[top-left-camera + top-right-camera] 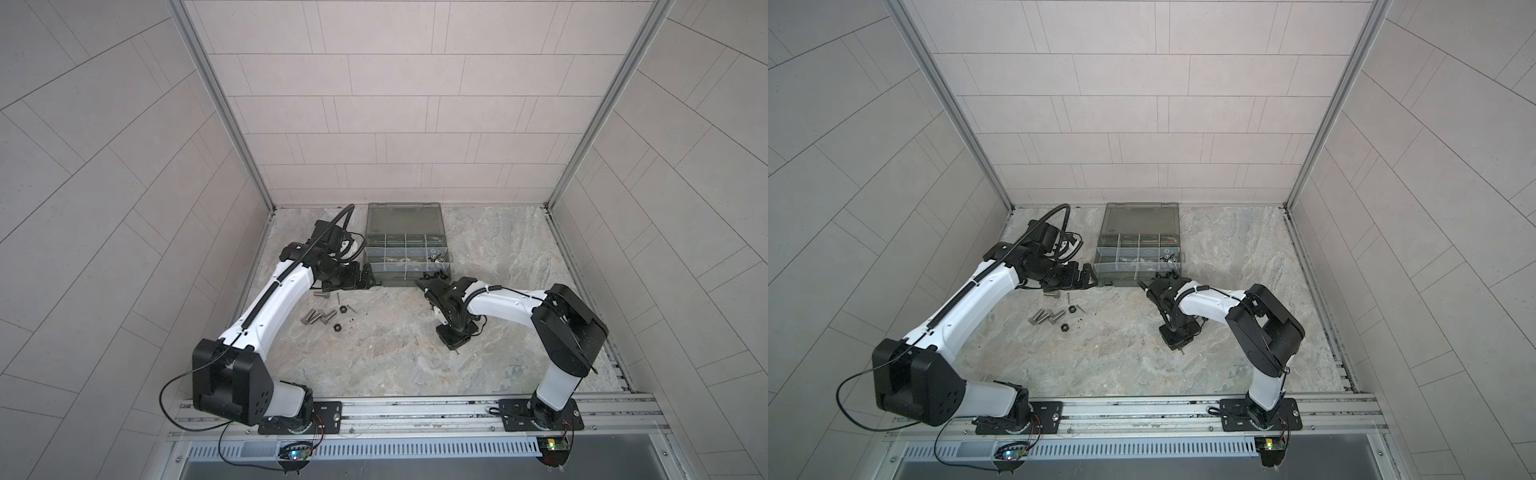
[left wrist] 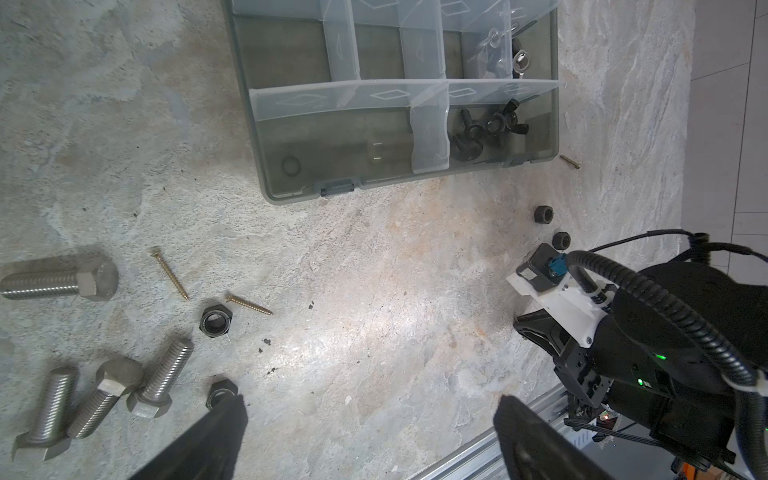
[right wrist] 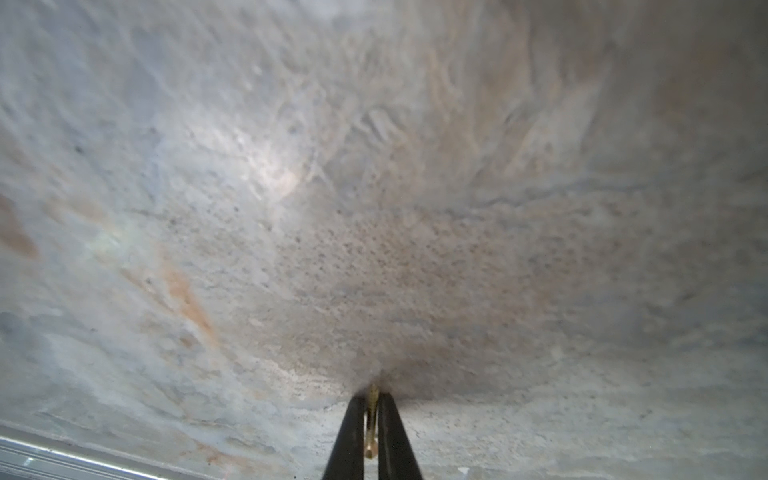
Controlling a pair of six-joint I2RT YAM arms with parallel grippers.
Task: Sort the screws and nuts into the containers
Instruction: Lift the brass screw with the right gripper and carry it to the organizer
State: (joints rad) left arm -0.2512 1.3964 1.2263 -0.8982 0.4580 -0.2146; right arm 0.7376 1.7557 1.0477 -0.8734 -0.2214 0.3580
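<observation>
right gripper (image 3: 370, 405) — clamped on thin brass screw (image 3: 369, 444), tip just past fingertips, close to table (image 3: 374, 208) | left gripper (image 2: 370, 409) — wide, empty, hex nut (image 2: 222, 388) beside one finger | risk: slim shank may pivot on lift, slip before reaching case (image 2: 415, 176)

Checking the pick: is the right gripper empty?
No, the right gripper is shut on a thin gold screw in the right wrist view.

Soft even light, blurred right wrist view
</observation>
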